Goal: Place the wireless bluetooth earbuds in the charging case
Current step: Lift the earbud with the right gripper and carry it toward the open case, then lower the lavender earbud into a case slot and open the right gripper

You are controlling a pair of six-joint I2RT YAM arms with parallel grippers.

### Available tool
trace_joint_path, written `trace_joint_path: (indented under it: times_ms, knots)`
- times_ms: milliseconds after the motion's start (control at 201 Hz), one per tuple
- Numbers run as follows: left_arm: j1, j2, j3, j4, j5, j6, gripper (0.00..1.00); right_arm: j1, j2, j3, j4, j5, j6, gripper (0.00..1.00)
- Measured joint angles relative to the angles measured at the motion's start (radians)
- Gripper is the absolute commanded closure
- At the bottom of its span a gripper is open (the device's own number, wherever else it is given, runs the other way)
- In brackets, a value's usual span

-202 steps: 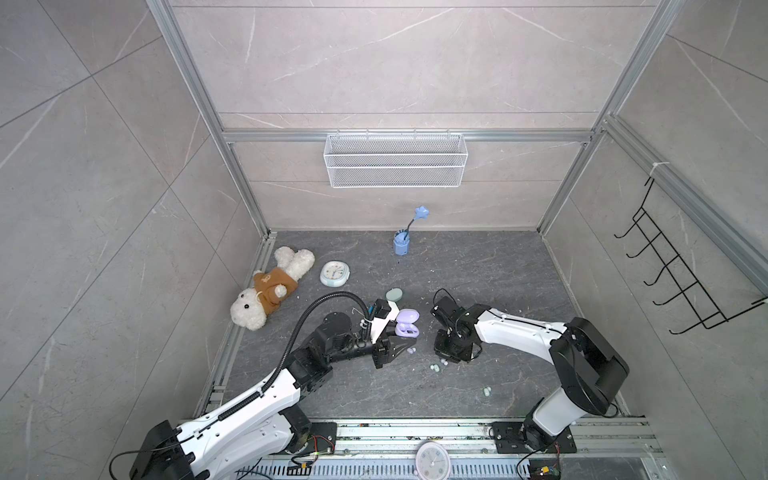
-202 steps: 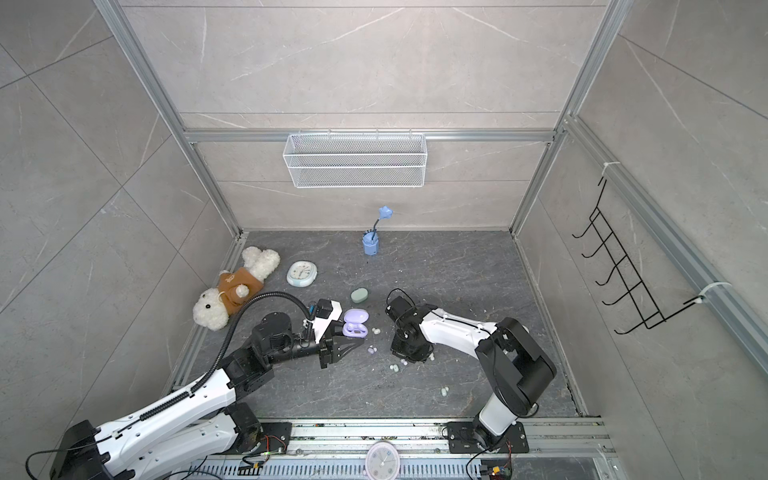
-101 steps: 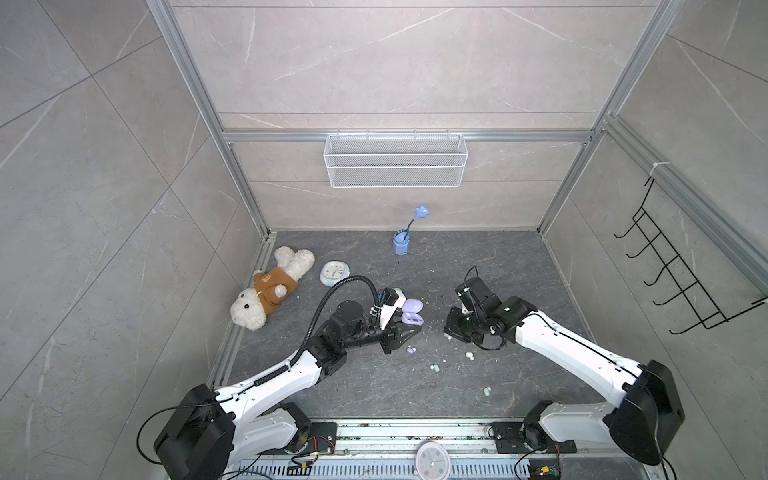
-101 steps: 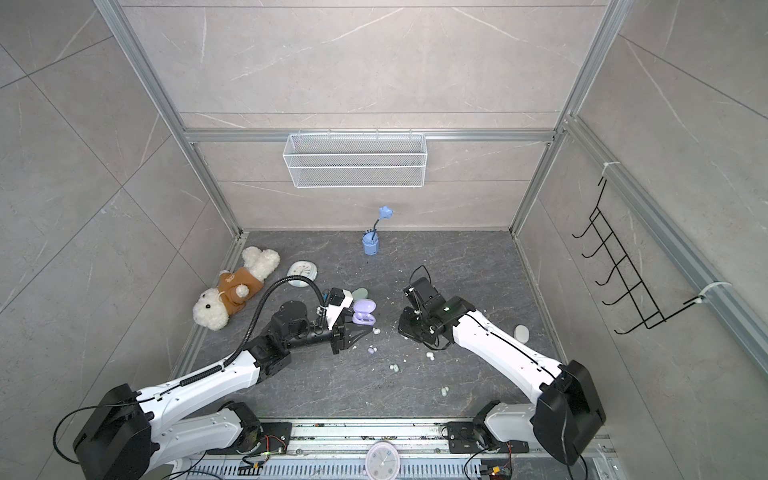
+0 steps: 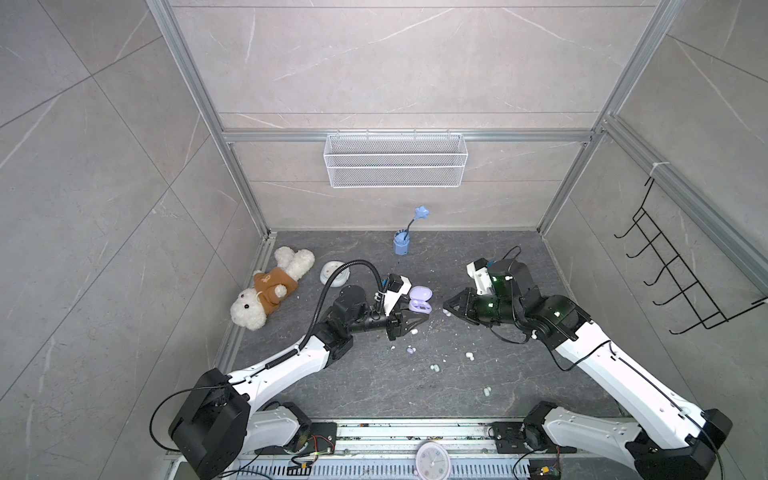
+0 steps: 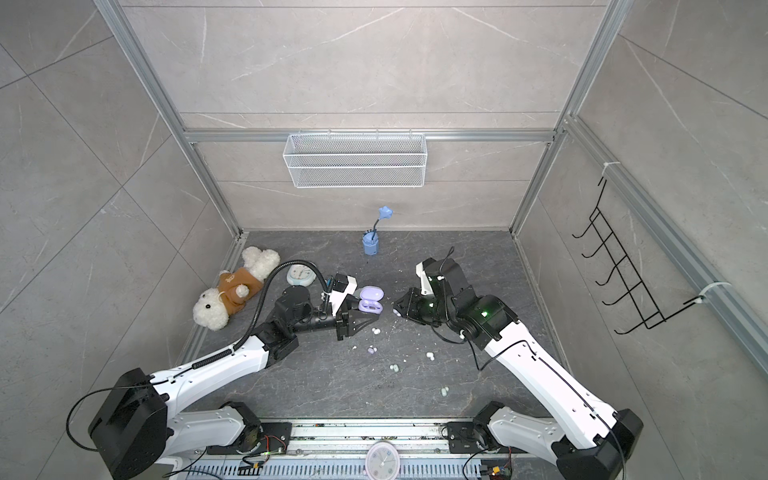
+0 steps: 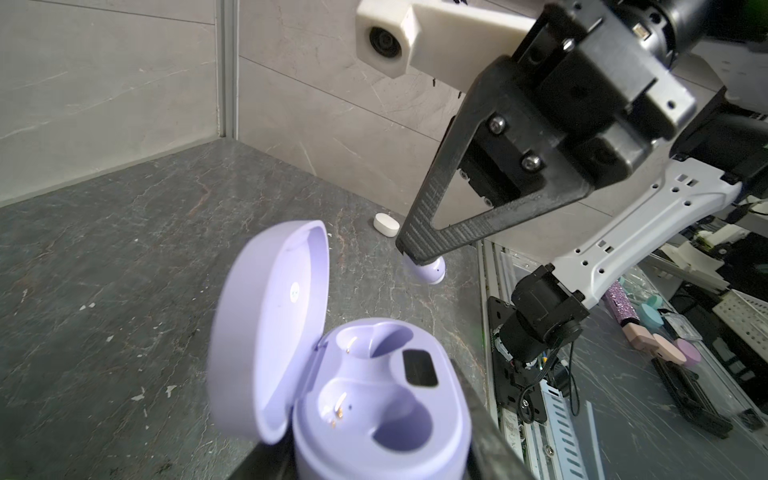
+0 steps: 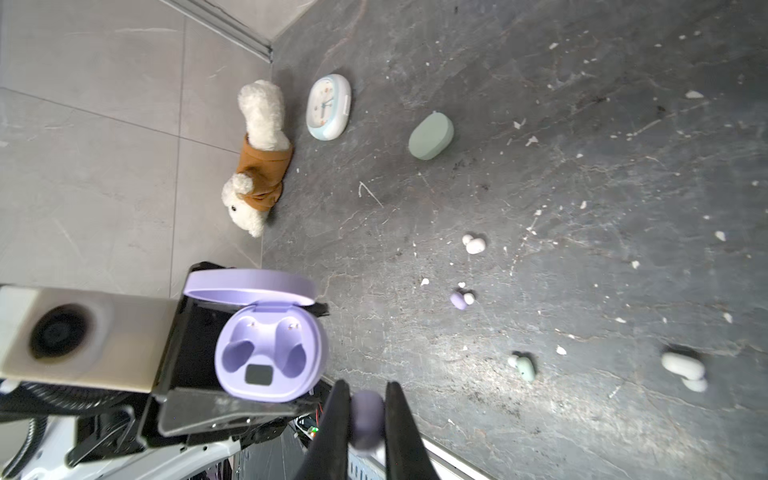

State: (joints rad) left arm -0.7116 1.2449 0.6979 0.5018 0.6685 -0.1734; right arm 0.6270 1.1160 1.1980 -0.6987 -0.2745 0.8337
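The lavender charging case is held off the floor with its lid open, and my left gripper is shut on its base. Both sockets are empty. Just right of the case, my right gripper is shut on a lavender earbud. Several more earbuds lie on the floor: a lavender one, white ones and mint ones.
A shut mint case and a shut white case lie on the floor. A plush dog and a small clock sit at the left wall, a blue cup with a flower at the back. White crumbs dot the floor.
The left gripper has carried the open case toward the back. The right gripper has risen from the floor with the lavender earbud and now points at the case.
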Motion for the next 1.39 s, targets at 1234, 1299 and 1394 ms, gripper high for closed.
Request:
trace_joint_path:
  times_ms: [1234,1299,1394]
  knots:
    - [-0.001,0.039,0.098,0.138,0.198,-0.085,0.74,0.0,0.023,0.109,0.106,-0.203,-0.045,0.86]
    - [-0.001,0.039,0.098,0.142,0.199,-0.089,0.74,0.0,0.023,0.109,0.106,-0.206,-0.045,0.86]
    - [-0.002,0.039,0.098,0.144,0.2,-0.09,0.74,0.0,0.023,0.109,0.111,-0.206,-0.045,0.83]
